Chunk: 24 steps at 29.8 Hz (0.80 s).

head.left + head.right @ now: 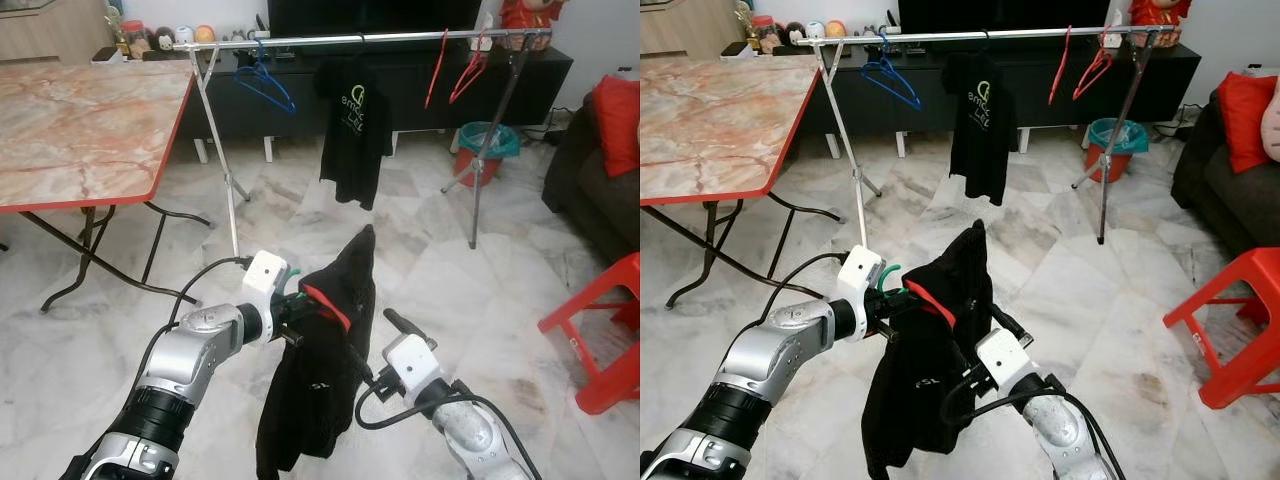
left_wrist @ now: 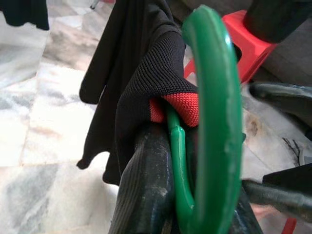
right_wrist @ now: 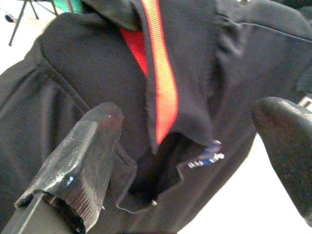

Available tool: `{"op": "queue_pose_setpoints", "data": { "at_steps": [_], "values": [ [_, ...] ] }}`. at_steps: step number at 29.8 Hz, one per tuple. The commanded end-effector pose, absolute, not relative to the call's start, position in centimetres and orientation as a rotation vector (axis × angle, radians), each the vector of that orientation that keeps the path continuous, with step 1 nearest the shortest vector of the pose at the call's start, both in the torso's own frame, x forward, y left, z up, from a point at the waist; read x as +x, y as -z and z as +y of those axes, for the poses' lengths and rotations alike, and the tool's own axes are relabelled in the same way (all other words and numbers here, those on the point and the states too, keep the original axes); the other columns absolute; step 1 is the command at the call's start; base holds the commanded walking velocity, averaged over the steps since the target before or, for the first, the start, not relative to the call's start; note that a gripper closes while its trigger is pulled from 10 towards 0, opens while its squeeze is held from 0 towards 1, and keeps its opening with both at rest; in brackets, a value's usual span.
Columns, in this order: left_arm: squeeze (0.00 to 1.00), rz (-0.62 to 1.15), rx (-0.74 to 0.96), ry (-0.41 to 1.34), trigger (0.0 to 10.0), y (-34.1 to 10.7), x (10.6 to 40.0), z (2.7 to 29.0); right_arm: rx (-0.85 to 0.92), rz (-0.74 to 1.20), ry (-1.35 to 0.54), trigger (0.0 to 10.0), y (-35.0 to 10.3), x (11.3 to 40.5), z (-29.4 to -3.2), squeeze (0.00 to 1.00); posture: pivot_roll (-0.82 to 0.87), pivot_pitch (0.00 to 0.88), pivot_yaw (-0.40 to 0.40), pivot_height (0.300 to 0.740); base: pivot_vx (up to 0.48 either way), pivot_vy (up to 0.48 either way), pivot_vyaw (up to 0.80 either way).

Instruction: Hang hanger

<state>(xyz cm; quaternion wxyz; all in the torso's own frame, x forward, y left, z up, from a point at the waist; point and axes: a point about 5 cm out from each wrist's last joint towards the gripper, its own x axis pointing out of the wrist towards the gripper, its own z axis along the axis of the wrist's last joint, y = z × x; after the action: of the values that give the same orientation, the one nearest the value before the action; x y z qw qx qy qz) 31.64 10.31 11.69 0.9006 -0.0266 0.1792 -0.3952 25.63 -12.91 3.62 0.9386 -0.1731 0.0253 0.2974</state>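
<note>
Left gripper (image 2: 190, 195) fingers clamp one green hanger (image 2: 214, 112) carrying one black shirt (image 1: 320, 380); right gripper (image 3: 195, 161) fingers gape beside it, apparently empty.

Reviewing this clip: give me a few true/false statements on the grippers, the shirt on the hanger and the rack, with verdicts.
1. The left gripper is shut on the green hanger. True.
2. The black shirt with red collar trim already hangs on the clothes rack. False: it hangs on the hanger, short of the rack.
3. The right gripper is clamped on the shirt. False: its fingers are open, beside the fabric.
4. A black T-shirt hangs on the rack. True.
5. The blue hanger lies on the floor. False: it hangs on the rack.
</note>
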Motion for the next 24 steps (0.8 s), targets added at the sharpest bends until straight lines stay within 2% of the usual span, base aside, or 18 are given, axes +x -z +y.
{"op": "queue_pose_setpoints", "data": {
  "at_steps": [1,7,18,24],
  "values": [
    [0.0,0.29,-0.048,0.862,10.0,-13.4,32.0,9.7,-0.352,0.035,-0.636,10.0,-4.0,25.9,-12.5,0.0,-0.01,0.0,0.017,0.74,0.0,0.0,0.0],
    [0.0,0.262,-0.043,0.911,10.0,-14.3,31.8,9.1,-0.391,0.064,-0.732,10.0,-3.9,26.0,-11.9,0.0,-0.01,0.0,0.017,0.74,0.0,0.0,0.0],
    [0.0,0.238,-0.055,0.959,10.0,-14.7,31.5,8.5,-0.451,0.073,-0.689,10.0,-3.9,26.9,-12.1,0.0,0.0,0.0,0.015,0.74,0.0,0.0,0.0],
    [0.0,0.244,-0.053,0.973,10.0,-14.5,31.2,8.4,-0.511,0.016,-0.569,10.0,-4.8,27.8,-12.7,0.0,0.0,0.0,0.015,0.74,0.0,0.0,0.0]
  ]
}}
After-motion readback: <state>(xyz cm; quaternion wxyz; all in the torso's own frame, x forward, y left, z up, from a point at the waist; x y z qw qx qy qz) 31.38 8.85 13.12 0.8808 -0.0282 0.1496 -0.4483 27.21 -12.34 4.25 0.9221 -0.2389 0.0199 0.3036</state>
